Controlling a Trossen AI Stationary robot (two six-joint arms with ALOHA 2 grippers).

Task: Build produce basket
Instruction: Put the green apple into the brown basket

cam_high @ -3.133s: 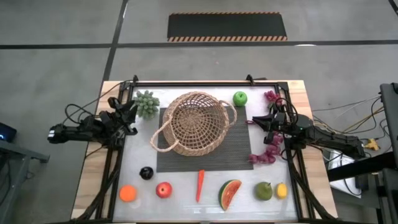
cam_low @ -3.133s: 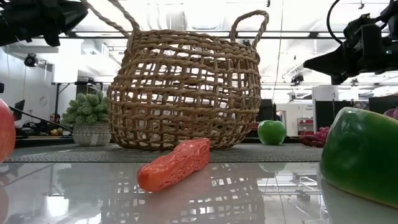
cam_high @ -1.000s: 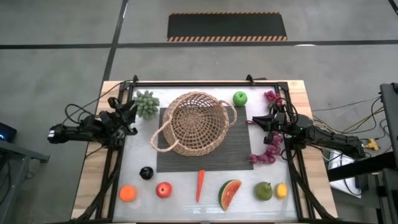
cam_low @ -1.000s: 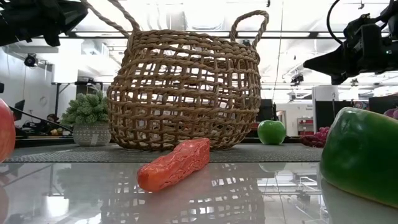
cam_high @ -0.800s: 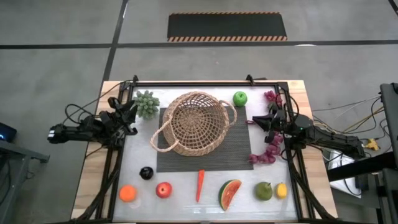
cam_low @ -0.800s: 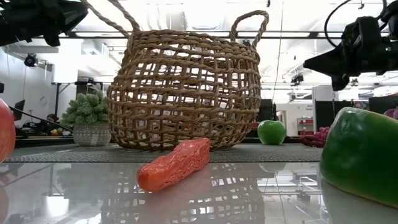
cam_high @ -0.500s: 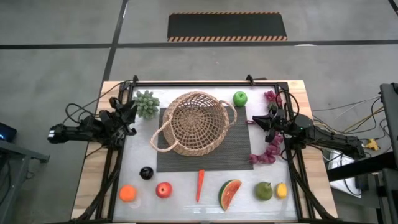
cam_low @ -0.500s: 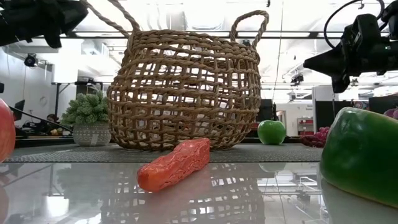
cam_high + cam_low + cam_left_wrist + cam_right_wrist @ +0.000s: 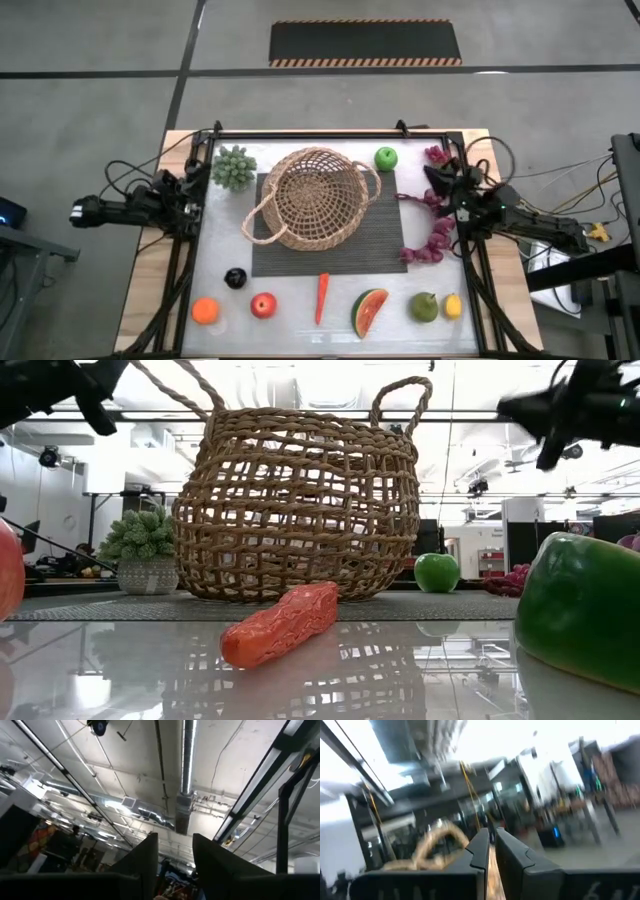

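The tan wicker basket (image 9: pixel 315 197) stands on a dark ribbed mat (image 9: pixel 385 250) at mid table and holds no produce; it also shows in the low view (image 9: pixel 300 500). A potted green succulent, a green apple (image 9: pixel 386 158) and a string of red onions lie around it. A plum (image 9: pixel 235 278), orange (image 9: pixel 206 311), red apple (image 9: pixel 263 305), carrot (image 9: pixel 321 297), watermelon slice (image 9: pixel 369 312), pear (image 9: pixel 424 306) and lemon (image 9: pixel 453 306) lie along the near edge. My left gripper (image 9: pixel 203 183) is slightly open and empty at the left edge. My right gripper (image 9: pixel 432 178) is shut and empty at the right edge. Both point upward.
A black frame (image 9: pixel 330 133) runs round the glossy white tabletop. More red onions lie at the far right corner, close to my right gripper. Cables (image 9: pixel 540 195) trail off the right side. Bare tabletop lies between the mat and the near row of produce.
Both grippers have risen and tipped upward. My right gripper has gone a little toward the far edge, and my left gripper has stayed near the table's left edge. No produce has moved.
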